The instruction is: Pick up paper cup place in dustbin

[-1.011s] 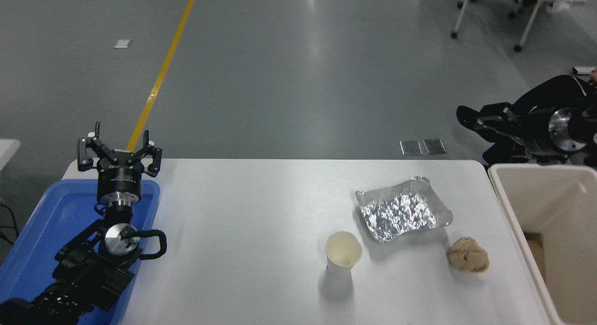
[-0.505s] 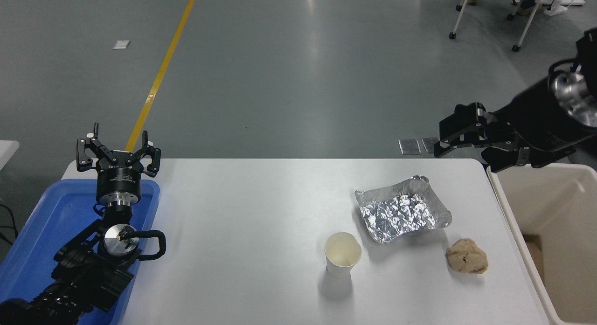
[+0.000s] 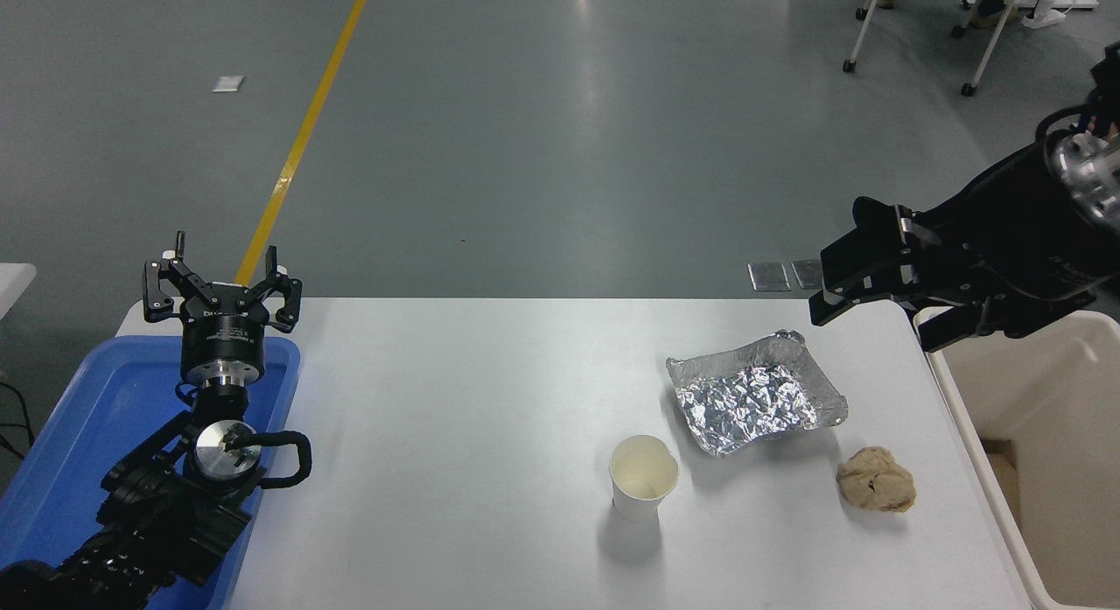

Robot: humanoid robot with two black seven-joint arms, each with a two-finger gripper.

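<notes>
High head view over table (image 3: 490,400)

Both arms are matte black with silver round joint caps; the left arm (image 3: 175,496) carries a looped black cable at its wrist.

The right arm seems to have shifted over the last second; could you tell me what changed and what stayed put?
The right gripper rose from beside the dustbin and swung left, now above the table's far right corner, holding nothing. The paper cup, foil tray, paper ball and parked left gripper stayed put.
</notes>
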